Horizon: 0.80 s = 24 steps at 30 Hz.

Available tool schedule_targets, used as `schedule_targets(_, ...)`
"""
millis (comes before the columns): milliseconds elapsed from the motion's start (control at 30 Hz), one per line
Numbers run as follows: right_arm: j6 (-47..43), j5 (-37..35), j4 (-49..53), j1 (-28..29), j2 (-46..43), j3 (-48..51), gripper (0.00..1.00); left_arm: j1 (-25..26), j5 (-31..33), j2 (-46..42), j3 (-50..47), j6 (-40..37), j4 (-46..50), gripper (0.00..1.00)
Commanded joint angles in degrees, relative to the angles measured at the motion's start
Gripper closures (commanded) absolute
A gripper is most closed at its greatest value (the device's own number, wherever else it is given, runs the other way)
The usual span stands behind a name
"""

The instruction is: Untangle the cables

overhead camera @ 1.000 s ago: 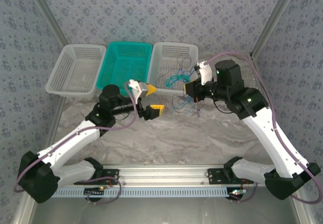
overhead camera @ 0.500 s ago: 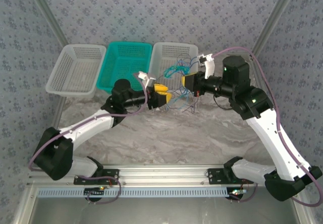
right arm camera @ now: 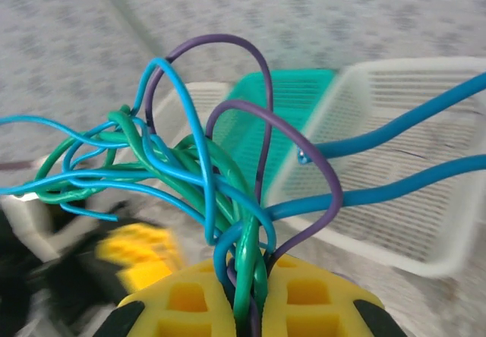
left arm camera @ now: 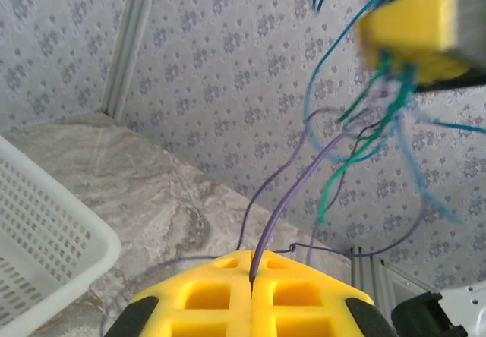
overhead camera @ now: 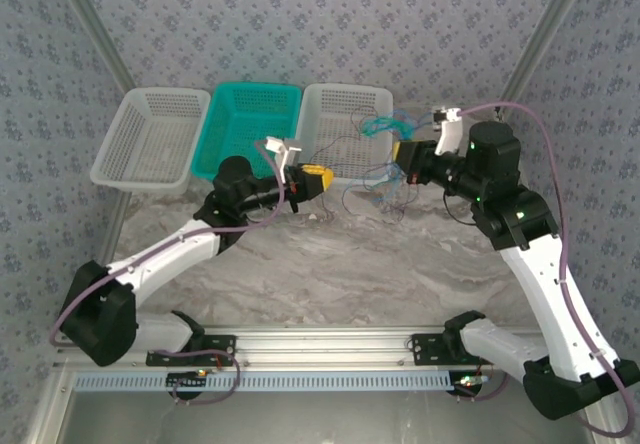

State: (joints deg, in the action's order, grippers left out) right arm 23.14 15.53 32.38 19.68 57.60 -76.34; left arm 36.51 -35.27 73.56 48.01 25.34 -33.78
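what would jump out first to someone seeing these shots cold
A tangle of blue, green and purple cables bunched in the shut right gripper, held up beside the right-hand white basket. The left gripper, opposite, pinches one purple strand running from it.

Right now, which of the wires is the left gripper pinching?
The purple wire, clamped alone in the left gripper; the blue and green wires bunch at the right gripper instead.
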Motion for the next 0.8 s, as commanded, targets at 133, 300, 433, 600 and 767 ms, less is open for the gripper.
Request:
schedule_targets(133,9.93,-15.66,11.64,-13.17,-3.37,6.59,0.90,-1.67,7.19,-8.91,-1.77,-0.75,3.49,1.00)
schedule_targets(300,13.98,-14.04,10.43,-21.98,-6.87,14.93,0.86,-3.20,7.92,-14.13,-1.71,-1.77,6.78,1.00)
schedule_targets(433,16.14,-10.91,9.73,-28.47,-6.75,20.60,0.91,-3.29,8.16,-16.08,-1.06,-4.21,10.33,1.00)
schedule_targets(600,16.98,5.15,-0.35,-30.15,-5.66,26.08,1.00,-2.31,4.32,-13.14,-0.78,-5.23,12.39,1.00)
schedule_targets(767,15.89,8.58,0.19,-29.75,-4.36,22.71,1.00,1.44,3.63,-9.67,0.39,-8.64,15.10,0.87)
